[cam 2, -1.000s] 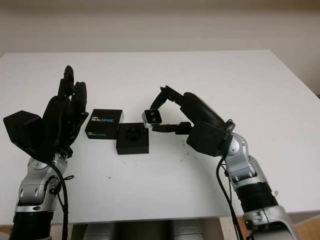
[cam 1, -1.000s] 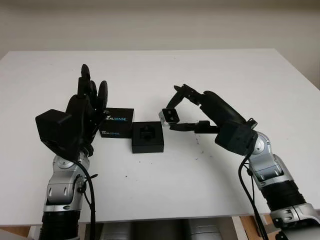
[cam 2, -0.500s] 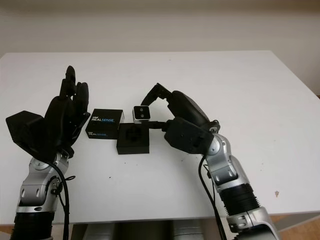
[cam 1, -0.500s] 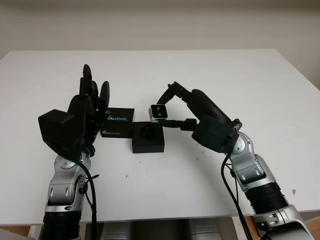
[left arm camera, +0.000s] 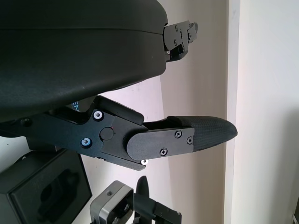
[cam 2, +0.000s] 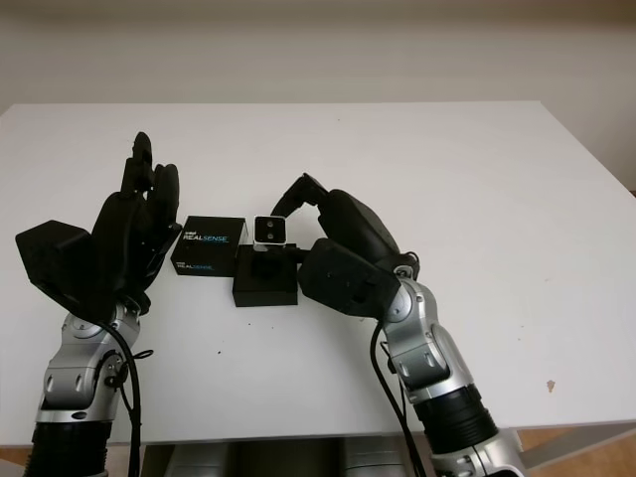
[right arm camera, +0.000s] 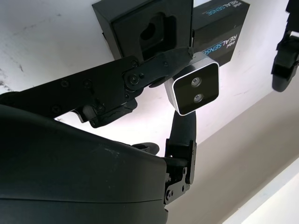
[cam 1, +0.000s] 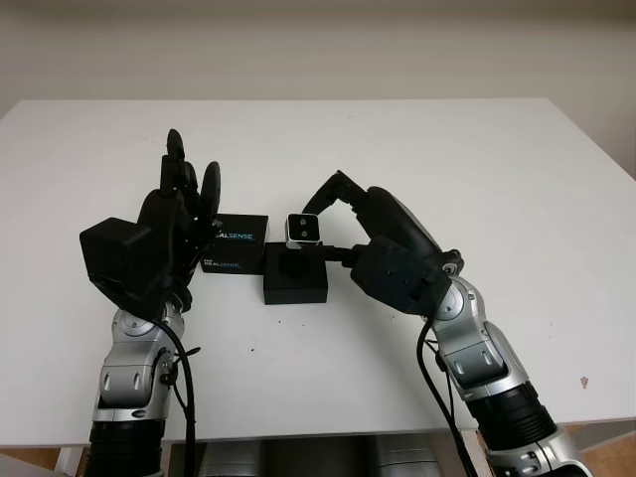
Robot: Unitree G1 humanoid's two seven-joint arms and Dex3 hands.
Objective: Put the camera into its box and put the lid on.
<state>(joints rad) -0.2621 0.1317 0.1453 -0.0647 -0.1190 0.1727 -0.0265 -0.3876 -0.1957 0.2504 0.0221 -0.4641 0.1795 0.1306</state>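
My left hand [cam 1: 164,234] and right hand [cam 1: 373,238] are black, three-fingered shells with small silver screws at the finger joints. My forearms are silver metal with black ribbed sections, and black cables loop beside them.

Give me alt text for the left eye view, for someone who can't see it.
The right hand holds a small silver camera just above an open black box on a white table. The box's lid, printed REALSENSE, lies beside the box, and the open left hand is raised next to it.
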